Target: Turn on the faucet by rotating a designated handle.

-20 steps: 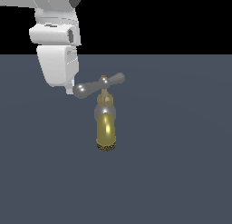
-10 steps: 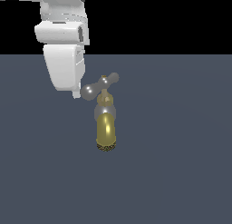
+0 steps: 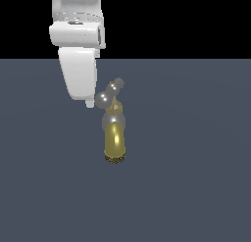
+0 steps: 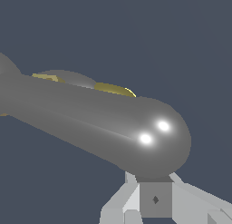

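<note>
Exterior view | pincer [image 3: 90, 103] tip touching handle's [image 3: 109, 93] near bulb, faucet [image 3: 114, 138] spout just below-beside | wrist view: bulb [image 4: 154, 137] against fingers [image 4: 155, 198] | pincer spread: cannot tell

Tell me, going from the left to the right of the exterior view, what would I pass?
The big white robot gripper → the near bulbous end of the glossy silver-grey crossbar handle → the shiny gold downward-curved spout of the faucet, then only plain dark grey floor.

faucet [image 3: 114, 140]: gold spout curving down, dark mesh tip | handle [image 3: 110, 93]: silver crossbar, angled
</note>
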Robot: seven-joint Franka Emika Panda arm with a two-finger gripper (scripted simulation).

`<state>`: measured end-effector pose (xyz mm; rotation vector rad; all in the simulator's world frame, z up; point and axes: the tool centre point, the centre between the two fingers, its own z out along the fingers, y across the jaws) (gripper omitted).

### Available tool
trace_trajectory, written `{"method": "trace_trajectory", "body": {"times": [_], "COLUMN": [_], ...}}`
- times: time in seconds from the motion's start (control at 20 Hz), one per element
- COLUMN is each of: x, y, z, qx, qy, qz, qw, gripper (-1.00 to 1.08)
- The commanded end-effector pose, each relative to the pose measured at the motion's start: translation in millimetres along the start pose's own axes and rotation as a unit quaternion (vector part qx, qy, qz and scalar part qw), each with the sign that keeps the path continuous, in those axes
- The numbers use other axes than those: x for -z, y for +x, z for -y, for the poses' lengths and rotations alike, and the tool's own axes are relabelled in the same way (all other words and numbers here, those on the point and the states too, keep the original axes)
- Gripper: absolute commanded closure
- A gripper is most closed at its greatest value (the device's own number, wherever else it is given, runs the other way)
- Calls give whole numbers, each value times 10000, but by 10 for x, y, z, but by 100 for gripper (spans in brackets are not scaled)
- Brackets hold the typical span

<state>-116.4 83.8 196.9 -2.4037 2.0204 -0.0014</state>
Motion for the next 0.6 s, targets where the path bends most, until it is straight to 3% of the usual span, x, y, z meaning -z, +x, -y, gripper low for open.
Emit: {"method": "trace_trajectory", "body": {"times": [0.0,0.55], "x": [-1,-2], "y": [302,906], "z": [-29,-134], "qx": [-177,-242], "qy": [-2,-8], "qz": [-1,-2], "qw": [9998,9997], "gripper": [108,108]}}
